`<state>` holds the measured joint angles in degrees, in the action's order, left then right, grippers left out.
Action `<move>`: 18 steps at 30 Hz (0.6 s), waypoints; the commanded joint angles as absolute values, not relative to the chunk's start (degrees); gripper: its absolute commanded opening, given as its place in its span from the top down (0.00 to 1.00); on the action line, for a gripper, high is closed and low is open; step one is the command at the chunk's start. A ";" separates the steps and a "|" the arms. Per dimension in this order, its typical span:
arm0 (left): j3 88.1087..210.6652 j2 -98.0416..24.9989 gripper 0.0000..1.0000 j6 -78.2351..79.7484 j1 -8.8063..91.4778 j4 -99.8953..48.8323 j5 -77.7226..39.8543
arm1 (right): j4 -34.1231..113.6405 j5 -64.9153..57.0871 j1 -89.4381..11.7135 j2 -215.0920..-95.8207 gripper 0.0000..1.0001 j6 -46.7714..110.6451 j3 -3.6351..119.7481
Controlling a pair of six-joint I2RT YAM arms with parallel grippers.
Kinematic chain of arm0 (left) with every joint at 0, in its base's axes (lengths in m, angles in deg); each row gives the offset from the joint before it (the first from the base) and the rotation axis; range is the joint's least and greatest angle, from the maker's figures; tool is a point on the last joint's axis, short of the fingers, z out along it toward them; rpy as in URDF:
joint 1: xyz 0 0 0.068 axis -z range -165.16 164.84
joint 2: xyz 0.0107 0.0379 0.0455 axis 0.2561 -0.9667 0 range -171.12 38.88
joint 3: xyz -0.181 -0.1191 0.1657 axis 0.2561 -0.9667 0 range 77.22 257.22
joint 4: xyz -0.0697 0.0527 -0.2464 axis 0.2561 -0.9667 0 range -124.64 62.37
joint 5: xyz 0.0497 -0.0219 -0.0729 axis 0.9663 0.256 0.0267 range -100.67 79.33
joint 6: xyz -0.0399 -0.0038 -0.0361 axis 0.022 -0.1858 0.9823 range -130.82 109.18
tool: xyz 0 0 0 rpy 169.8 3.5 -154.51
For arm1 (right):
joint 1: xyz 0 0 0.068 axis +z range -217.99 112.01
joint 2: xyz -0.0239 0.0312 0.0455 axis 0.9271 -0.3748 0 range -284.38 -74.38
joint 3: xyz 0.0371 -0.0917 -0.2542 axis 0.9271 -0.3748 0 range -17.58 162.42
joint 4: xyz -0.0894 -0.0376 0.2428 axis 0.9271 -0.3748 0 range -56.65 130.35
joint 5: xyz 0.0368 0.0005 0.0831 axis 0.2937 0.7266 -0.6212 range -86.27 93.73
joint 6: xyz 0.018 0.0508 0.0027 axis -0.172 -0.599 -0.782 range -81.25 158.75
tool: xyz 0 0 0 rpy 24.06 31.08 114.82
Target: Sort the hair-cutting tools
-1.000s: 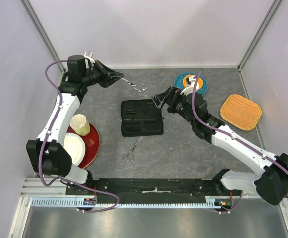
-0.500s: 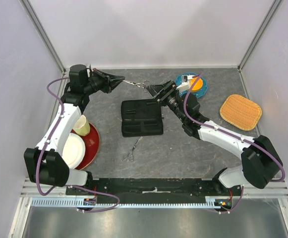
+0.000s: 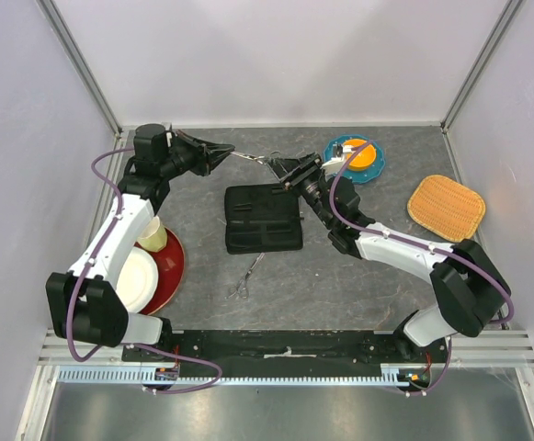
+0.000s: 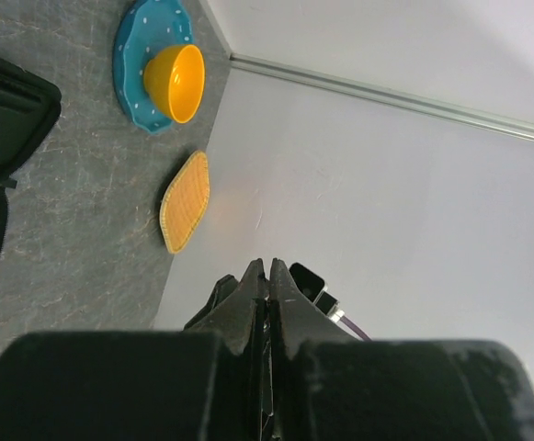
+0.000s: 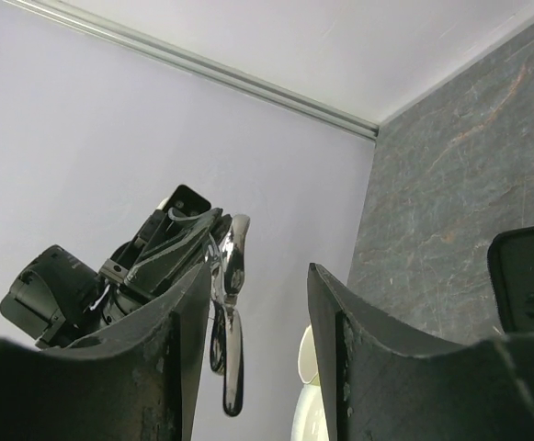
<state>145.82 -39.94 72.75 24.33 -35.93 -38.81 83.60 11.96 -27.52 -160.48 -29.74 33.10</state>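
Left claw clamps one pair of scissors aloft over the surface. Your right claw stands part-open, fingers either side of them. You see the second scissors lying beside the black case.

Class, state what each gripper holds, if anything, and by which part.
Left gripper holds scissors by the blade end; right gripper holds nothing.

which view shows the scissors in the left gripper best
Right wrist: the scissors appear close up, pinched in the left gripper, between the right gripper's open fingers. Top external shows them only as a thin silver sliver between the two grippers. Left wrist shows just its own shut fingers; the scissors are hidden.
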 commanded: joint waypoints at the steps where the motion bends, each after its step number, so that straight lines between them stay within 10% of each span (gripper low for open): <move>1: 145.33 -39.07 0.98 75.31 24.59 -32.56 -38.27 | 87.54 16.73 -26.94 -160.68 0.47 -30.33 34.19; 9: 144.89 -40.22 0.98 75.57 24.86 -31.77 -39.06 | 87.55 18.05 -26.94 -162.09 0.57 -31.65 34.81; 16: 145.50 -40.74 0.98 71.90 25.21 -31.76 -41.17 | 86.24 18.49 -26.94 -162.71 1.00 -32.79 34.89; 18: 146.82 -41.36 0.76 67.95 25.21 -35.88 -41.78 | 83.70 18.23 -27.03 -162.36 1.00 -32.62 34.81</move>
